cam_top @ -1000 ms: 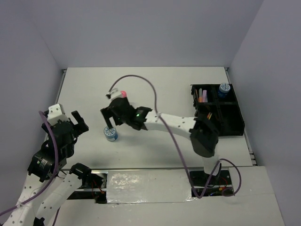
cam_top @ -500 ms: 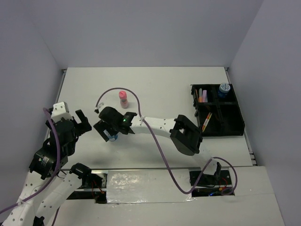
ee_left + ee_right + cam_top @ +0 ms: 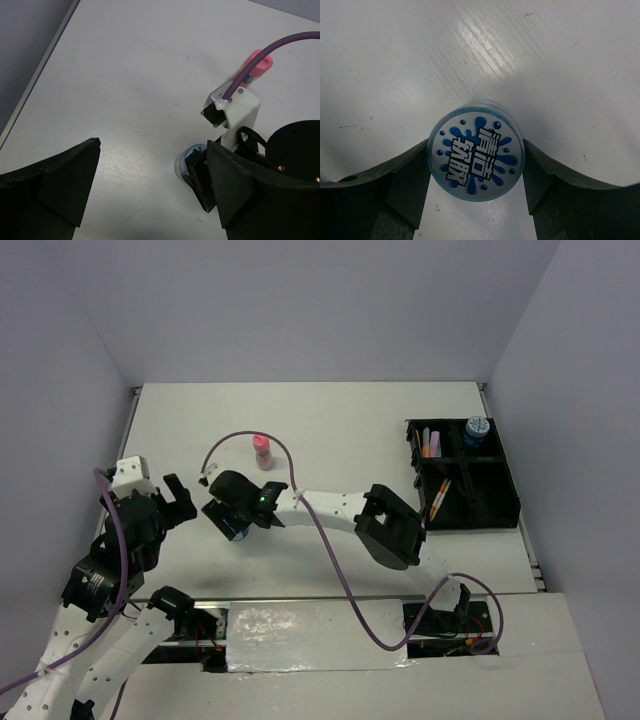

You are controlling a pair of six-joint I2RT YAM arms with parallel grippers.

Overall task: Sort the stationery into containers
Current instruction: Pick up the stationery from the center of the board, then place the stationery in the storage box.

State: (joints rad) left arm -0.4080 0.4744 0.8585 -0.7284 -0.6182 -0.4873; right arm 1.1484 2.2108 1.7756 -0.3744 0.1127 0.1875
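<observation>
A round tub with a blue-white splash lid [image 3: 476,158] stands on the white table. My right gripper [image 3: 476,167] straddles it, and its dark fingers [image 3: 407,175] press on both sides of the tub. In the top view this gripper [image 3: 232,525] sits left of centre and covers most of the tub [image 3: 238,531]. The tub also shows in the left wrist view [image 3: 185,161]. A pink bottle [image 3: 262,450] stands upright just behind it. My left gripper [image 3: 180,498] is open and empty, a little to the left of the tub. The black organiser tray [image 3: 500,505] lies at the far right.
The tray holds a second blue-white tub [image 3: 477,428] in its back right compartment, short markers [image 3: 430,445] in a back compartment and two thin pens [image 3: 440,498] in the front left one. The right arm's purple cable [image 3: 300,490] loops over the table's middle.
My right gripper came down from beside the pink bottle and now sits around the tub. In the last half second it closed on the tub. The left gripper edged slightly towards the tub.
</observation>
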